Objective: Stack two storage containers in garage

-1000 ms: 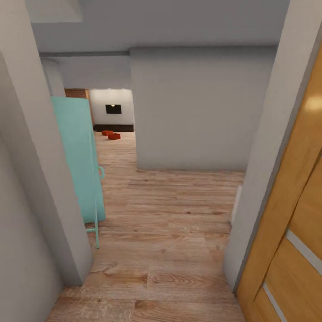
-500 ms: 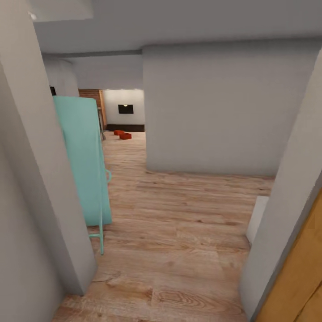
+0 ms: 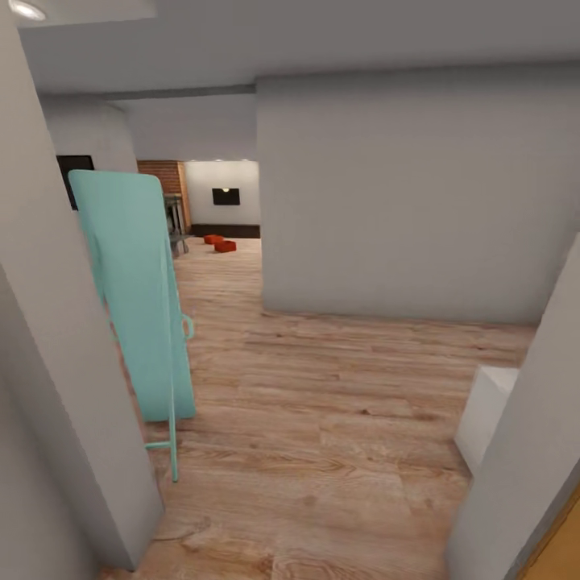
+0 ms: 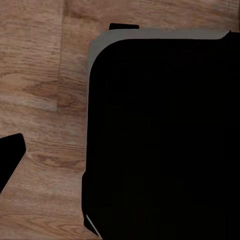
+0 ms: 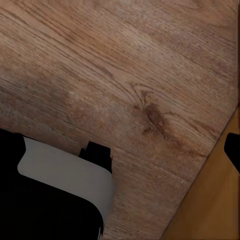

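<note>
Far down the hallway, the 2 storage containers (image 3: 219,242) sit on the light wood plank floor (image 3: 322,419) of the living room (image 3: 217,209), close together, the nearer one just right of the farther one, in front of a long dark low cabinet (image 3: 225,230) and below a black wall TV (image 3: 226,196). A strip of red-brick fireplace (image 3: 165,179) shows left of them. No writing or label can be read anywhere. Nearer the camera, a turquoise panel on a thin frame (image 3: 141,298) leans by the grey wall on the left (image 3: 56,362), and a broad grey wall (image 3: 403,193) closes the middle of the view. A white block (image 3: 487,415) stands at the right by a grey door jamb, with a sliver of orange wooden door (image 3: 564,544) in the corner. Compared with half a second ago, the whole picture has shifted: more of the turquoise panel and the white block shows, and far less of the door, so the camera has moved. The wrist views show wood planks under dark parts of the robot's body; whether either pair of jaws is apart or together cannot be told.
</note>
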